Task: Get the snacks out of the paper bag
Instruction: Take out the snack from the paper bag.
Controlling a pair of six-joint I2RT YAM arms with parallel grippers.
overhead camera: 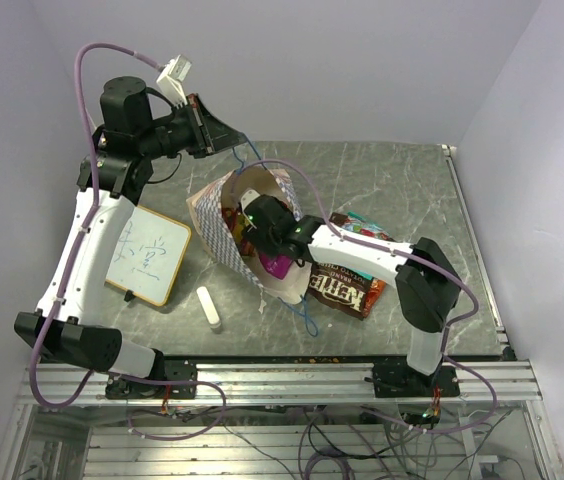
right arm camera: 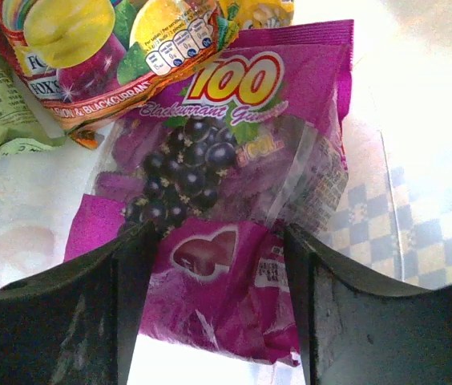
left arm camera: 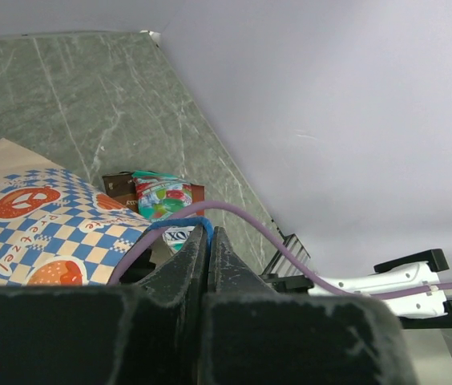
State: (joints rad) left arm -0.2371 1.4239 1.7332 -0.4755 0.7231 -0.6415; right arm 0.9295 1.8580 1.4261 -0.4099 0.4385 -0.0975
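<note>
The paper bag (overhead camera: 224,230) stands open in the middle of the table, chequered in blue and white (left arm camera: 34,224). My left gripper (overhead camera: 220,135) is shut on its blue cord handle (left arm camera: 179,226) and holds it up at the back. My right gripper (overhead camera: 262,232) is inside the bag. Its jaws are open (right arm camera: 218,269) on either side of a purple blackcurrant packet (right arm camera: 226,200), which also shows in the top view (overhead camera: 280,265). A multicoloured fruit-sweets packet (right arm camera: 106,56) and a green packet (right arm camera: 2,104) lie behind it. Outside the bag lie a brown crisps bag (overhead camera: 347,288) and a green packet (overhead camera: 364,226).
A wood-framed whiteboard (overhead camera: 149,255) lies left of the bag. A small white cylinder (overhead camera: 208,308) lies in front of it. The bag's chequered inner wall (right arm camera: 426,224) is close on the right of my right fingers. The green packet outside also shows in the left wrist view (left arm camera: 160,196).
</note>
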